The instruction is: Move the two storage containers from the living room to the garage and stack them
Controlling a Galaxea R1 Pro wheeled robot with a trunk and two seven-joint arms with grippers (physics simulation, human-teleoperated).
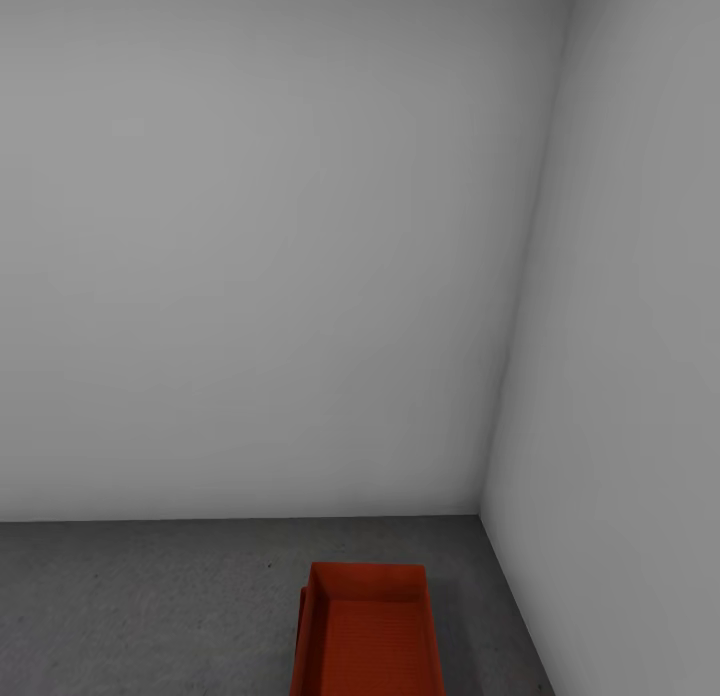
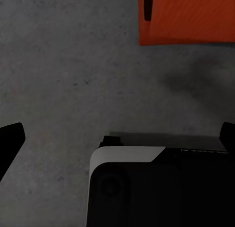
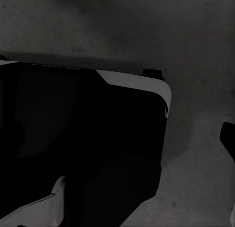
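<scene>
An orange-red storage container (image 1: 372,636) sits on the dark grey concrete floor (image 1: 150,606) of the garage, near the corner of two pale walls, its open top and ribbed bottom showing. A second orange-red edge (image 1: 299,626) juts out beside its left wall; I cannot tell whether this is another container beneath it. The left wrist view has the container (image 2: 188,19) on the floor beyond my left gripper (image 2: 117,135), which is open and empty with black fingertips (image 2: 11,139) far apart. My right gripper (image 3: 117,139) hangs over the floor, one fingertip (image 3: 228,139) showing at the edge.
The back wall (image 1: 250,256) and right-hand wall (image 1: 630,326) meet in a corner just past the container. Bare concrete stretches to the left. My own black and white base (image 2: 147,188) lies under both wrists and also appears as the base (image 3: 83,139).
</scene>
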